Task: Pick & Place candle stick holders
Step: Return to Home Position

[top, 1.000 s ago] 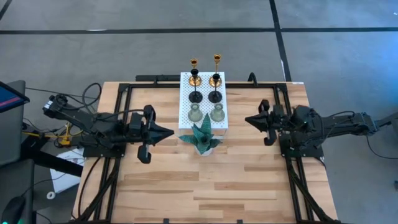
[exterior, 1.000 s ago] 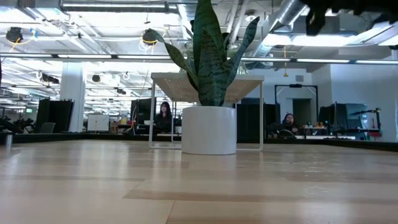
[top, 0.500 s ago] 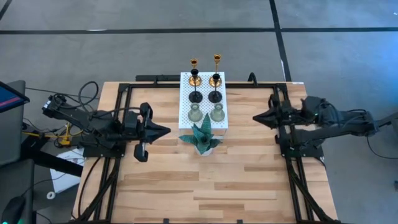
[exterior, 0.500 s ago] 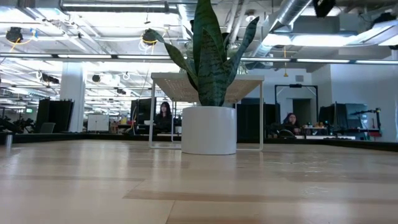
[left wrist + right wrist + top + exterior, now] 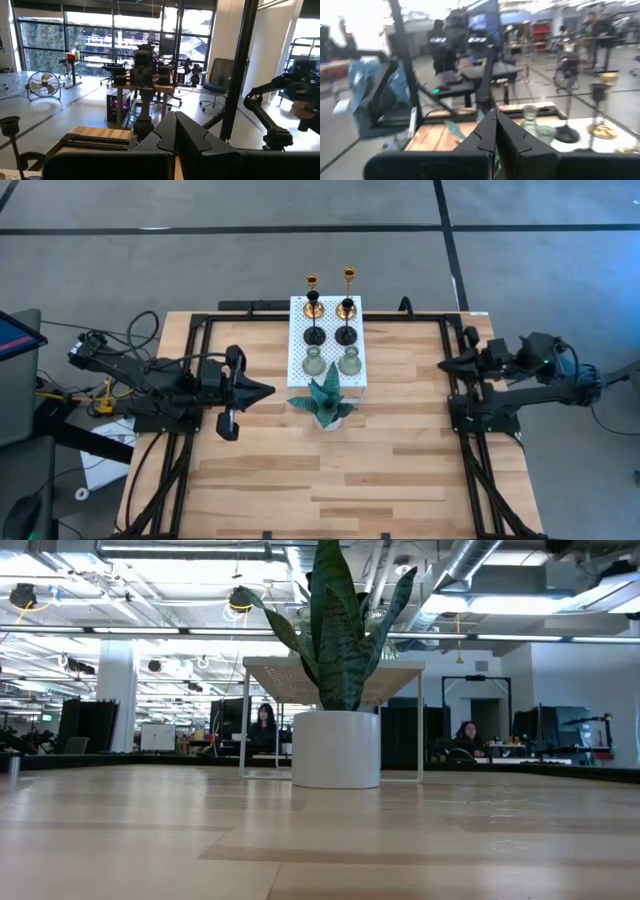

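Six candle stick holders stand in pairs on a white perforated board (image 5: 327, 340) at the table's far middle: two gold stemmed ones (image 5: 312, 308) (image 5: 347, 308) farthest, two black ones (image 5: 314, 334) (image 5: 346, 334) in the middle, two grey-green bell-shaped ones (image 5: 313, 363) (image 5: 349, 362) nearest. They also show in the right wrist view, the grey-green (image 5: 530, 116), a black (image 5: 565, 133) and a gold (image 5: 601, 129). My left gripper (image 5: 270, 391) is shut and empty, left of the board. My right gripper (image 5: 442, 366) is shut and empty at the table's right edge.
A teal spiky plant ornament (image 5: 325, 402) in a white pot (image 5: 336, 748) stands just in front of the board. Black frame rails (image 5: 470, 450) run along the table's left and right sides. Bare wooden tabletop (image 5: 330, 480) lies toward the near edge.
My right gripper has drawn back from near the board toward the table's right edge, staying shut, and has left the top of the low view. My left gripper has barely moved. The holders have stayed in place.
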Robot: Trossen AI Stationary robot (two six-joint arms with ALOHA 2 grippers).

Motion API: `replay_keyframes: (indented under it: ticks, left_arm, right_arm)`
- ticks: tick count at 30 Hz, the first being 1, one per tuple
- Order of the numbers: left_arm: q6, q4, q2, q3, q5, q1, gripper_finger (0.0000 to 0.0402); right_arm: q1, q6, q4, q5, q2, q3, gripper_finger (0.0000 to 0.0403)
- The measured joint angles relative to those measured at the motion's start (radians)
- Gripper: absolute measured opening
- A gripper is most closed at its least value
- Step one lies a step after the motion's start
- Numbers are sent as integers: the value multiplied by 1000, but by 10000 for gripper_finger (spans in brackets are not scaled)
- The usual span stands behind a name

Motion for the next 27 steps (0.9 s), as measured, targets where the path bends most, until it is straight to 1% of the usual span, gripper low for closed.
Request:
replay_keyframes:
  ticks: [3,7,13,15,17,19,22,24,27]
  left_arm:
    - [0,0,6,0,0,0,6]
    - [0,1,6,0,0,0,6]
    - [0,1,7,0,0,0,6]
    - [0,1,7,0,0,0,6]
    - [0,0,7,0,0,0,6]
    - [0,0,7,0,0,0,6]
    - [0,0,7,0,0,0,6]
    - [0,1,7,0,0,0,6]
    - [0,1,7,0,0,0,6]
  right_arm:
    - [0,16,0,44,-88,-36,0]
    - [0,42,2,46,-186,-94,0]
    - [0,51,4,46,-292,-162,0]
    - [0,51,22,43,-299,-181,0]
    - [0,53,0,42,-300,-195,0]
    - [0,53,30,39,-295,-209,0]
    - [1,53,37,37,-300,-256,0]
    - [1,53,108,34,-300,-294,0]
    - [1,53,150,30,-298,-355,0]
